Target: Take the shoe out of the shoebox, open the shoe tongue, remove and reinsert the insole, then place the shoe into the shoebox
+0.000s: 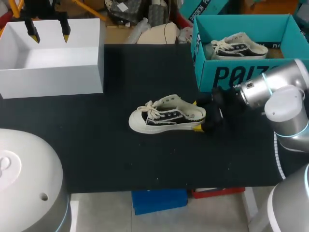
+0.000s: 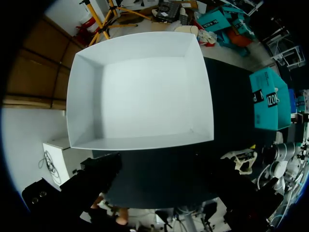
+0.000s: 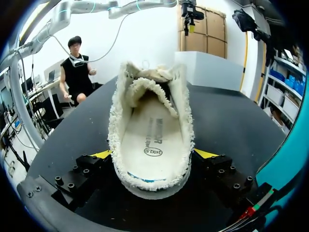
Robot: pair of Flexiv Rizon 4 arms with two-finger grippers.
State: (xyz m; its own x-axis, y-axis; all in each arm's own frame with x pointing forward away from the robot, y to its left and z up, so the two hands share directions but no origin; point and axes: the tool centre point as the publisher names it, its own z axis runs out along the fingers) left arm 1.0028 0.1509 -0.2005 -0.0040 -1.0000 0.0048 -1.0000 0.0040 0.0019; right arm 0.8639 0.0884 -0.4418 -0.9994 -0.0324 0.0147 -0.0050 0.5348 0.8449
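Two shoes, two boxes: a cream-and-black laced shoe (image 1: 166, 116) sits on the worktop (image 1: 120, 159), heel seemingly clamped in the right jaws; its twin (image 1: 239, 47) lies in the teal shoebox (image 1: 227, 75). Over the white box (image 1: 53, 72), the left jaws gape.

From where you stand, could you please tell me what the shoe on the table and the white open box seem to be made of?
The black-and-cream low shoe looks like matte canvas on a smooth, rubbery cream sole, with a fleecy pile lining round its opening. The white open box seems matte cardboard, judging by thin flat walls and crisp folded corners; foam board is possible.
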